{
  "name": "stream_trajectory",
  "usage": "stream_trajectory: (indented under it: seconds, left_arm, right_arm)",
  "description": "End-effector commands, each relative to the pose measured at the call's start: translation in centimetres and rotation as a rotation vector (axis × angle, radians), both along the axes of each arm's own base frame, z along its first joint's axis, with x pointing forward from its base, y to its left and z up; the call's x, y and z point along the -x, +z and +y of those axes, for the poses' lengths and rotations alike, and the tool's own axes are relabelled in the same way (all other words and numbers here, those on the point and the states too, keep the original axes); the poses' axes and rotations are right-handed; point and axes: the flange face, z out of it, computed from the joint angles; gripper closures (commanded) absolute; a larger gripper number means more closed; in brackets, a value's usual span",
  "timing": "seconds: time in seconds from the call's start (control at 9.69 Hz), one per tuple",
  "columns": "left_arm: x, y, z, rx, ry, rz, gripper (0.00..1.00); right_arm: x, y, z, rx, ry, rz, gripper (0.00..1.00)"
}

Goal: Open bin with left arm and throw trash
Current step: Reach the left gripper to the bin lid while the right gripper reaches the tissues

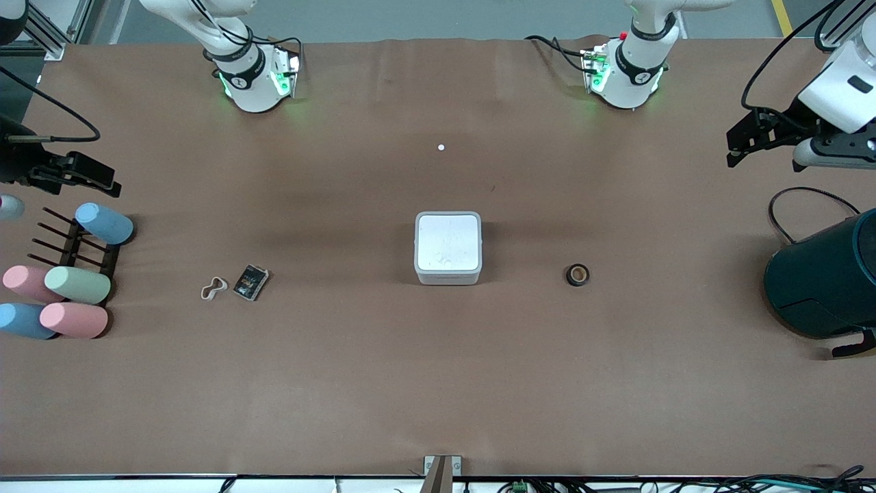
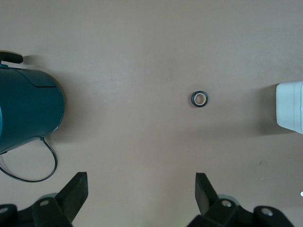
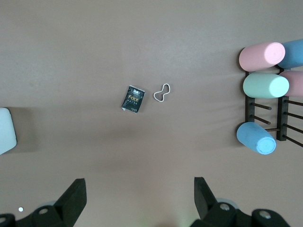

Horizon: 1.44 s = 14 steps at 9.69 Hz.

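We see the bin (image 1: pixel 448 248) mid-table, lid down; packet (image 1: pixel 250 282), loop (image 1: pixel 213 288) and tape (image 1: pixel 577 274) beside it. Left gripper (image 2: pixel 141 190) and right gripper (image 3: pixel 140 195) hang spread at the table's ends.

– What lies under the left gripper (image 2: pixel 142 191)?
– Bare brown tabletop (image 2: pixel 132 56); its fingers (image 2: pixel 75 189) are spread wide.
– And the tape ring (image 2: pixel 200 99)?
– Flat, alone, between the teal drum (image 2: pixel 28 111) and the bin (image 2: pixel 289 106), touching neither.
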Motion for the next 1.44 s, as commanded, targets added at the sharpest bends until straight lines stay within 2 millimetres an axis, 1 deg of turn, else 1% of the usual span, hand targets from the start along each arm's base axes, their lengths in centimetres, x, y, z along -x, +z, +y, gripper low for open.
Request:
stream_trajectory:
  seconds: [0.0,0.1,0.21,0.31,0.41,0.52,0.62,0.72,0.83,0.93,1.03,1.13,1.24,1.34]
  left_arm:
    - [-0.8,0.1,-0.1,-0.018,-0.004,-0.011,0.00]
    - [-1.0,0.0,-0.1,-0.004,0.009,-0.011,0.00]
    - [-1.1,-0.8,-0.5,0.005,-0.001,0.010,0.00]
    - [-1.2,-3.9,-3.3,-0.030,-0.053,0.112,0.00]
    - [-0.5,-3.6,-4.7,-0.043,-0.075,0.124,0.00]
    - [-0.8,-4.5,-6.0,-0.030,-0.108,0.141,0.18]
    - [-1.4,-7.4,-10.6,-0.021,-0.200,0.187,0.80]
    - [-3.0,-10.8,-16.5,-0.009,-0.271,0.190,0.97]
    - [-3.9,-14.9,-22.9,0.009,-0.302,0.192,1.00]
    - [-5.3,-18.5,-26.2,0.043,-0.253,0.176,1.00]
    - [-5.8,-21.2,-30.5,0.092,-0.240,0.117,1.00]
    - [-5.6,-23.5,-33.9,0.141,-0.201,0.060,1.00]
    - [-5.4,-25.5,-36.6,0.186,-0.128,0.016,1.00]
    - [-4.8,-27.3,-38.5,0.218,-0.044,0.006,1.00]
  right_arm:
    - [0.7,0.4,0.0,0.005,-0.012,-0.012,0.00]
    - [0.7,0.8,0.1,0.002,-0.012,-0.021,0.00]
    - [0.4,0.3,0.1,-0.002,-0.012,-0.015,0.00]
    - [-0.5,-1.6,0.1,-0.003,-0.012,0.014,0.00]
    - [-1.5,-3.9,0.1,-0.004,-0.012,0.054,0.00]
    - [-2.5,-6.0,-0.1,-0.007,-0.018,0.074,0.00]
    - [-3.4,-8.6,0.0,-0.013,-0.021,0.071,0.00]
    - [-4.0,-12.6,0.1,-0.013,-0.022,0.077,0.00]
    - [-4.0,-17.3,0.2,-0.014,-0.033,0.073,0.00]
    - [-3.4,-21.9,0.4,-0.010,-0.072,0.070,0.00]
    - [-2.4,-26.3,0.9,-0.009,-0.078,0.047,0.00]
    - [-1.1,-30.0,1.0,-0.034,-0.130,0.021,0.00]
    - [-0.2,-32.8,1.4,-0.064,-0.165,0.019,0.00]
    - [0.0,-34.6,1.8,-0.082,-0.187,0.029,0.00]
